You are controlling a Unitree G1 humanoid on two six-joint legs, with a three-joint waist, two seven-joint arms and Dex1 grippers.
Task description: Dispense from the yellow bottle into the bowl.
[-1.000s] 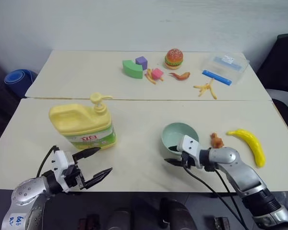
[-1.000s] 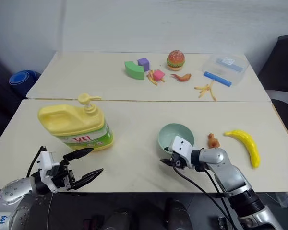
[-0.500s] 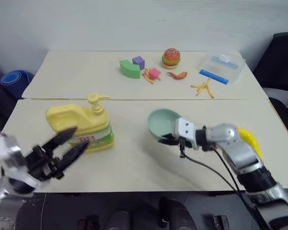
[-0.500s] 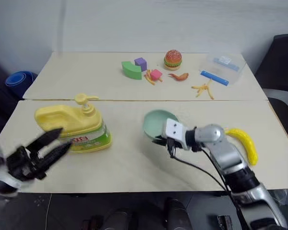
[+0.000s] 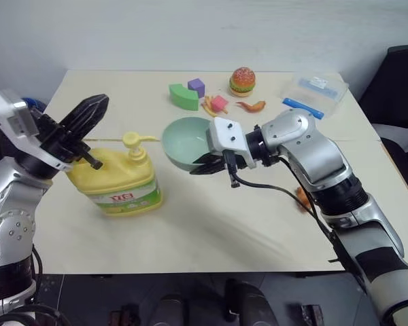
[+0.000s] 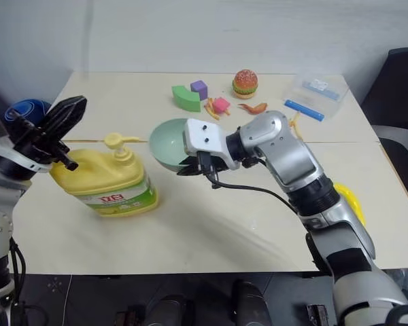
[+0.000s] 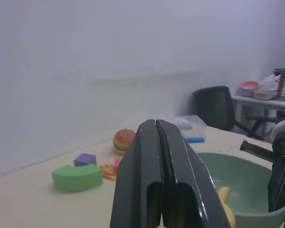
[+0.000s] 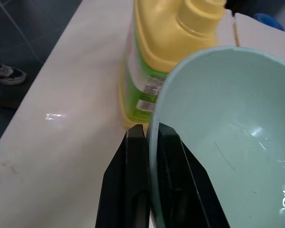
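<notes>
Fingers of the left gripper (image 5: 88,112) are pressed together on nothing, raised above and just left of the bottle (image 5: 115,180), which stands on the table (image 5: 211,234). Right of the bottle's pump, the right gripper (image 5: 205,165) pinches the rim of the bowl (image 5: 183,144), held tilted in the air. Right of the bowl, the arm hides most of a banana (image 6: 350,200)

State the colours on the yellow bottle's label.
The label is green and white with red lettering, clearest in the left eye view.
</notes>
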